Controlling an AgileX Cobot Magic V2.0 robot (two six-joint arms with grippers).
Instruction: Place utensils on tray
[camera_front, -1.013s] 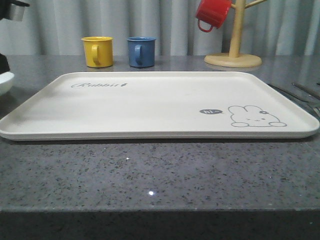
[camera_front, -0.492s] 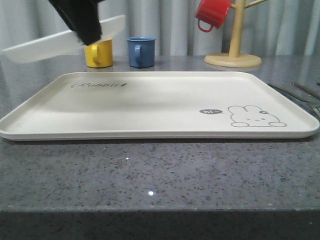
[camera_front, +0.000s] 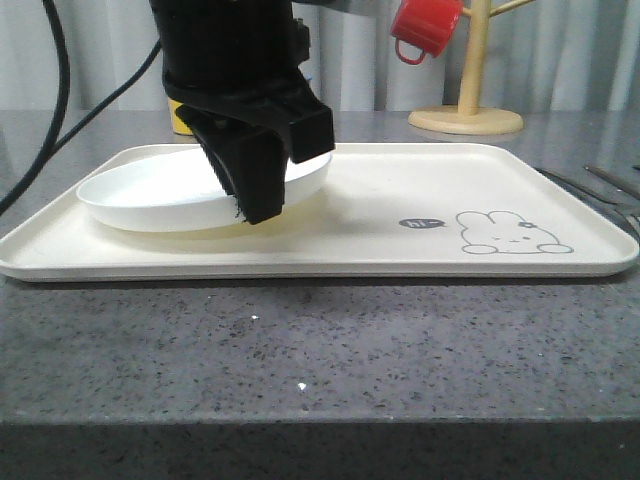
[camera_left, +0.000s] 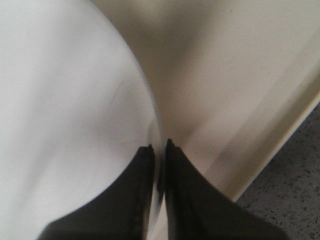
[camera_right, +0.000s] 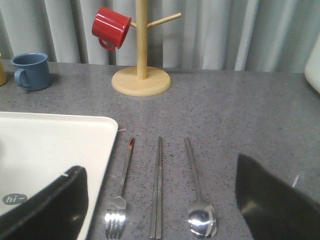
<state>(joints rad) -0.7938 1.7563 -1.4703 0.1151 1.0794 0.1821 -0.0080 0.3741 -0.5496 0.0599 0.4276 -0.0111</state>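
The cream-white tray (camera_front: 420, 250) lies across the counter. My left gripper (camera_front: 262, 205) is low over its left half and shut on the rim of a round white plate (camera_front: 150, 192). In the left wrist view the fingertips (camera_left: 148, 152) pinch the plate's edge (camera_left: 65, 100) just above the tray (camera_left: 225, 75). The silver fork (camera_right: 122, 175), chopsticks (camera_right: 158, 185) and spoon (camera_right: 195, 185) lie side by side on the counter to the right of the tray (camera_right: 45, 145). My right gripper (camera_right: 160, 207) hangs open above them, holding nothing.
A yellow mug (camera_front: 180, 118) stands behind the tray, mostly hidden by the left arm. A wooden mug tree (camera_right: 141, 80) carries a red mug (camera_right: 111, 27), and a blue mug (camera_right: 31, 71) stands at the back. Utensil handles (camera_front: 600, 185) show past the tray's right rim.
The left arm has swung in from the upper left with the white plate and brought it down onto the tray's left half. The utensils have not moved.
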